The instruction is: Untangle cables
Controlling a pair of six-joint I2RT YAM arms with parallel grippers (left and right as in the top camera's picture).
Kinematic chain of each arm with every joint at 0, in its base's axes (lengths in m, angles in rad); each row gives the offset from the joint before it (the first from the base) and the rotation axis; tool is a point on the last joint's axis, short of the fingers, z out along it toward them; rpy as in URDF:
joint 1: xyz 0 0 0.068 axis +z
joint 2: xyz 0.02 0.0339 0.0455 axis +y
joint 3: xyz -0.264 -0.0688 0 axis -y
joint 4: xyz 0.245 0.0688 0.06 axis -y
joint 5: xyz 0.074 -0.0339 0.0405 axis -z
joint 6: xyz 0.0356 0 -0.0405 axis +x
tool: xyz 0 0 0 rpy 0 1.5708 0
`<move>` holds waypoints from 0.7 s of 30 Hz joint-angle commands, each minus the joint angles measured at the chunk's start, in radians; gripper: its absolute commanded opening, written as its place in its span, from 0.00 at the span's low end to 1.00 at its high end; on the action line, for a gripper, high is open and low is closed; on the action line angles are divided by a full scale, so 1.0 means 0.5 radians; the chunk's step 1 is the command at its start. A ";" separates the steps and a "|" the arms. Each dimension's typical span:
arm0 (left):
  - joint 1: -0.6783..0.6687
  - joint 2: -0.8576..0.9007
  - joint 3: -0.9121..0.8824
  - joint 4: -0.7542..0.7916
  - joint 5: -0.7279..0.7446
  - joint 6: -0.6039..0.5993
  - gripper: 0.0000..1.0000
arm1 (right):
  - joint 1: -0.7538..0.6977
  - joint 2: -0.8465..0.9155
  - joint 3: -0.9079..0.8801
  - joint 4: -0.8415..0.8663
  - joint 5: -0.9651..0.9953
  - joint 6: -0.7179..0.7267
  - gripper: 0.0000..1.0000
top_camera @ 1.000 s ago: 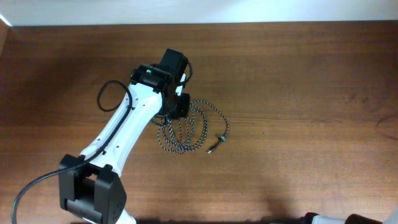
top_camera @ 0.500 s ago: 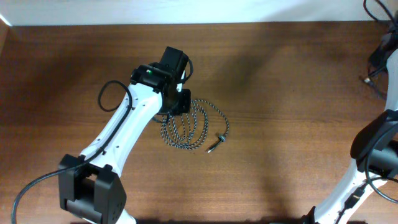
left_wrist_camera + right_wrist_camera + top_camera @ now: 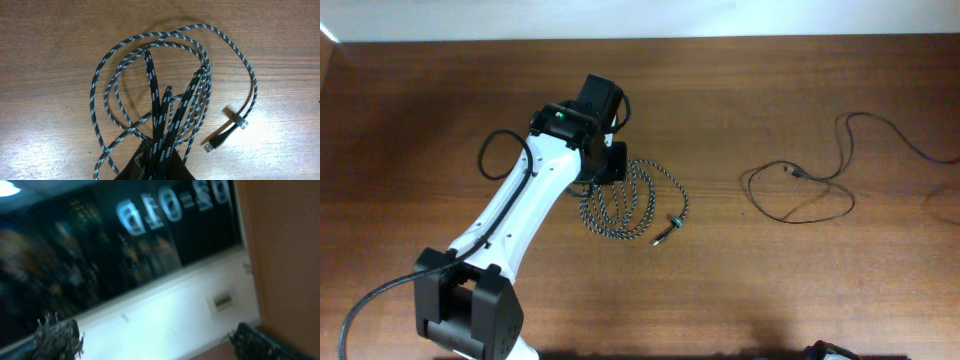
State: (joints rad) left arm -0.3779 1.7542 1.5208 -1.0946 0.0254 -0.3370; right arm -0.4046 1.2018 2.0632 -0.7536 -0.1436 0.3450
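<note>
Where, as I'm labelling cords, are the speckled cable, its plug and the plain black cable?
speckled cable (image 3: pixel 204 85), left wrist view, bunched coil strands.
plug (image 3: pixel 216 141), left wrist view, dark body.
plain black cable (image 3: pixel 852 205), overhead view, loop's right bend.

A brown wooden table (image 3: pixel 800 290) has a white wall (image 3: pixel 620 15) along its far edge. Off to the side, all blurry, is a dark window (image 3: pixel 75 265) with backwards white writing (image 3: pixel 150 210), a small wall plate (image 3: pixel 223 301) and a brown board (image 3: pixel 285 255).
</note>
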 commanded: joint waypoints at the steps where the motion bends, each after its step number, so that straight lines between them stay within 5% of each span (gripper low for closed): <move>1: 0.000 0.008 0.004 0.005 -0.006 -0.020 0.00 | -0.002 -0.254 0.012 0.070 -0.133 0.023 0.99; 8: 0.000 0.008 0.004 0.002 -0.006 -0.020 0.00 | 0.187 -0.682 0.011 -0.125 -0.124 -0.019 0.99; 12: 0.000 0.008 0.004 0.002 -0.006 -0.020 0.00 | 0.272 -0.898 -0.021 -0.208 -0.060 -0.316 0.99; 16: 0.000 0.008 0.027 0.066 0.014 -0.016 0.00 | 0.272 -1.189 -0.464 -0.009 0.103 -0.317 0.99; 21: 0.002 0.008 0.775 0.246 0.049 0.047 0.00 | 0.272 -1.358 -1.012 0.395 0.102 -0.316 0.99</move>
State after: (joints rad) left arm -0.3779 1.7649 1.7107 -1.0424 0.0261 -0.3321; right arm -0.2729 0.5381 1.6196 -0.5941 -0.1055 0.1940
